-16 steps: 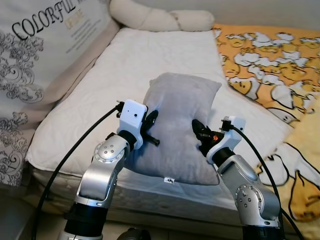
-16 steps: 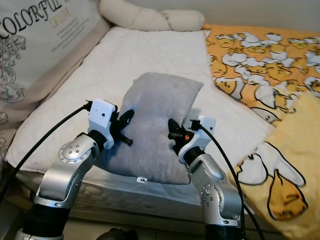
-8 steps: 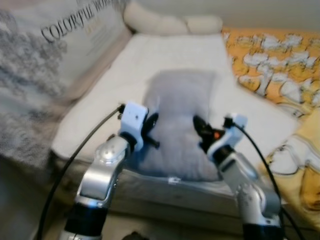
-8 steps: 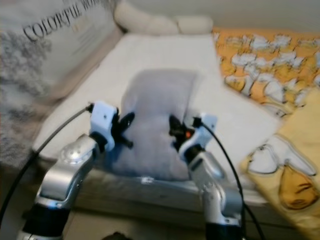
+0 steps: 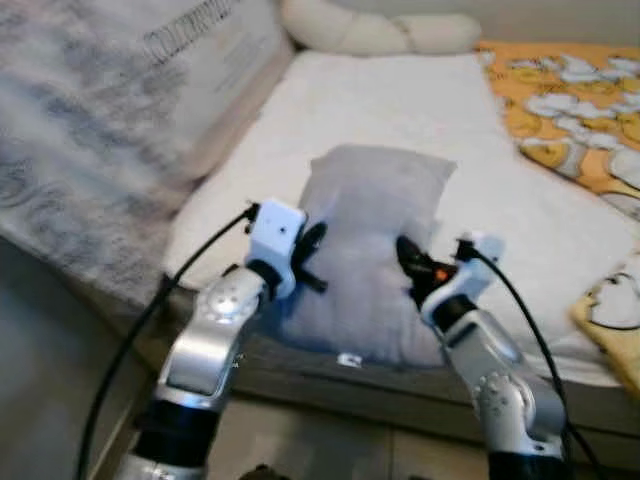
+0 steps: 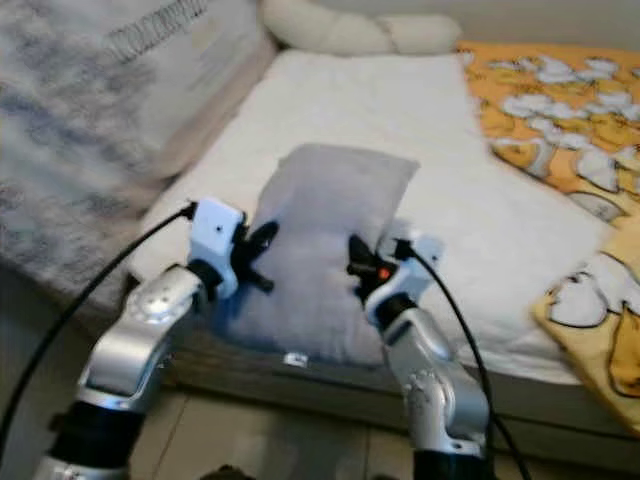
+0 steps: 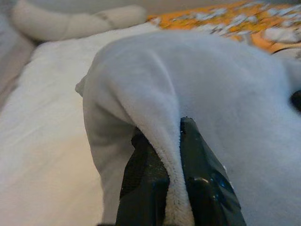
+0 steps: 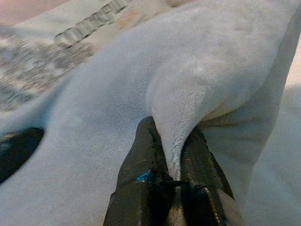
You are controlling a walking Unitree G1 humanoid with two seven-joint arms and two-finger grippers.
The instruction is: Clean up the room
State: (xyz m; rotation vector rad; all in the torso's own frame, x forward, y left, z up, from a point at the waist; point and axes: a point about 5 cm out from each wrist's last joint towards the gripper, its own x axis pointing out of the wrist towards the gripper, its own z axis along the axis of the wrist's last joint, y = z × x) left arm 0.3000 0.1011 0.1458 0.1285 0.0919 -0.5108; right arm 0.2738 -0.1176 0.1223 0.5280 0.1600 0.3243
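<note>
Left eye view: a grey pillow (image 5: 372, 250) is held up between the two silver arms, over the near edge of a bed with a white mattress cover (image 5: 400, 110); the picture is somewhat blurred
Pillow position: raised and tilted, its top end towards the head of the bed, its bottom end with a small tag just above the near mattress edge; whether that end touches the mattress cannot be told
Left gripper (image 7: 162, 155): at the pillow's left side, its two black fingers (image 7: 141, 165) pressed together on a fold of the grey fabric, which bulges up between them in the left wrist view
Right gripper (image 8: 171, 155): at the pillow's right side, its fingers likewise pinching a ridge of the same fabric; a fold of the pillow runs down between the two pads in the right wrist view
Left arm: a white wrist block (image 5: 274, 228) and a black cable looping down towards the floor
Right arm: a white wrist block with a small orange light (image 5: 440, 270), and a black cable trailing along the forearm
Head of the bed: a long cream bolster (image 5: 375, 30) lying across the far end
Robot's left: a large patterned cushion with dark lettering (image 5: 120, 130) leaning along the side of the bed
Robot's right: an orange blanket printed with white cartoon figures (image 6: 560, 90), spread over that side, and a yellow piece (image 6: 600, 320) nearer the front corner
Floor: a pale strip in front of the bed base (image 5: 330, 450)
</note>
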